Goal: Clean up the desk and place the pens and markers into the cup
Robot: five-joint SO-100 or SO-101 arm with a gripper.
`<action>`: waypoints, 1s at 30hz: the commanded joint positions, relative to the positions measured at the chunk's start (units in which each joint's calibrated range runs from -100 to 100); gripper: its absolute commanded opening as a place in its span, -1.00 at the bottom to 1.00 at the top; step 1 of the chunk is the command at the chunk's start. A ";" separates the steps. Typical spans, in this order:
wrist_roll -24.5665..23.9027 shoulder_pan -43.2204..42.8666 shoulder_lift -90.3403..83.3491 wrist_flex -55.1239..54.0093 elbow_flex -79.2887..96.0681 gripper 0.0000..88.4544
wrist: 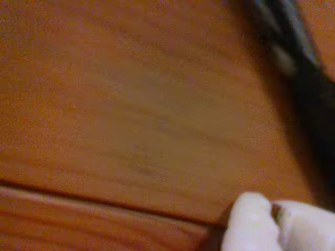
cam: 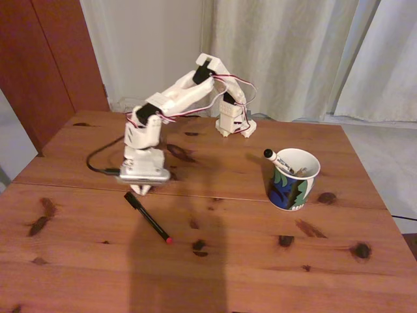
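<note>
While the white fingers hang just above the black pen's upper end — gap unclear — the wrist view shows their blurred tips on the tabletop — the white marker sits in the cup.

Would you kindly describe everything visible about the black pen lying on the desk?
The black pen is a thin, dark stick with a small red tip at its lower-right end. In the fixed view it lies flat and diagonal on the desk; its upper-left end sits just under the gripper. Whether they touch cannot be told.
</note>
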 commanded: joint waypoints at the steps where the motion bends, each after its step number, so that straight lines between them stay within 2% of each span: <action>1: -1.26 -3.10 -6.33 5.20 -1.08 -0.98; 9: -6.50 -9.29 -9.81 7.52 -0.18 -0.98; 19: -6.08 -10.98 -10.14 7.61 -0.18 -0.98; 25: 7.80 -10.42 -10.06 7.61 -0.63 -0.98; 30: 10.89 -10.02 -10.06 6.92 -1.08 -0.98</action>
